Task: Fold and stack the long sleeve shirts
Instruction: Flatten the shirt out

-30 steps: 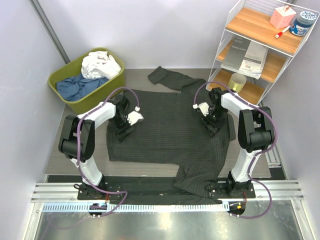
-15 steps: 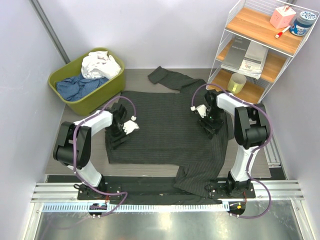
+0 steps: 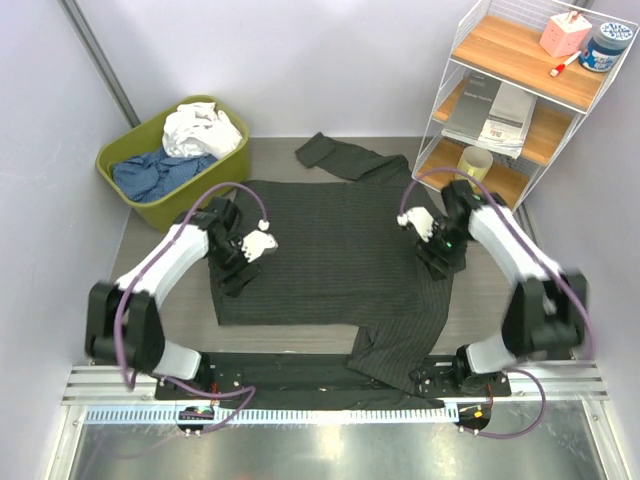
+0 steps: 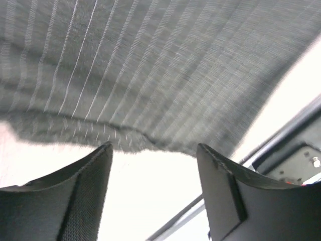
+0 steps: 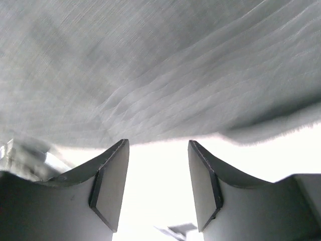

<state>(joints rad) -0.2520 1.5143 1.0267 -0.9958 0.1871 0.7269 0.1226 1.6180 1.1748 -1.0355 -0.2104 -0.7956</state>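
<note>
Grey-brown table [image 3: 275,160] fills the middle of the overhead view, with pale walls around it. From above you cannot make out either pair of fingers, because they are dark against dark cloth. Both wrist views are soft, and below the cloth edge they are blown out to white, so the surface there is unreadable. In the lower middle of the frame the near sleeve runs onto the black base rail, and its cuff is hard to pick out.

The shirt [image 3: 340,250] lies spread flat in the centre. It is charcoal with thin pale pinstripes, and its far sleeve bends toward the upper middle. The left gripper [image 3: 237,272] is at the shirt's left edge and the right gripper [image 3: 440,258] is at its right edge. In the left wrist view, the left gripper [image 4: 154,149] has its jaws spread with only the hem beyond the tips. The right gripper [image 5: 158,143] is likewise parted and holds nothing.

You have one shirt laid out and two arms. At upper left, one olive bin [image 3: 150,208] holds two bundles, a white garment [image 3: 205,130] and a blue garment [image 3: 155,172]; their sleeves cannot be judged. One wire rack [image 3: 520,100] with three wooden shelves stands at upper right.
</note>
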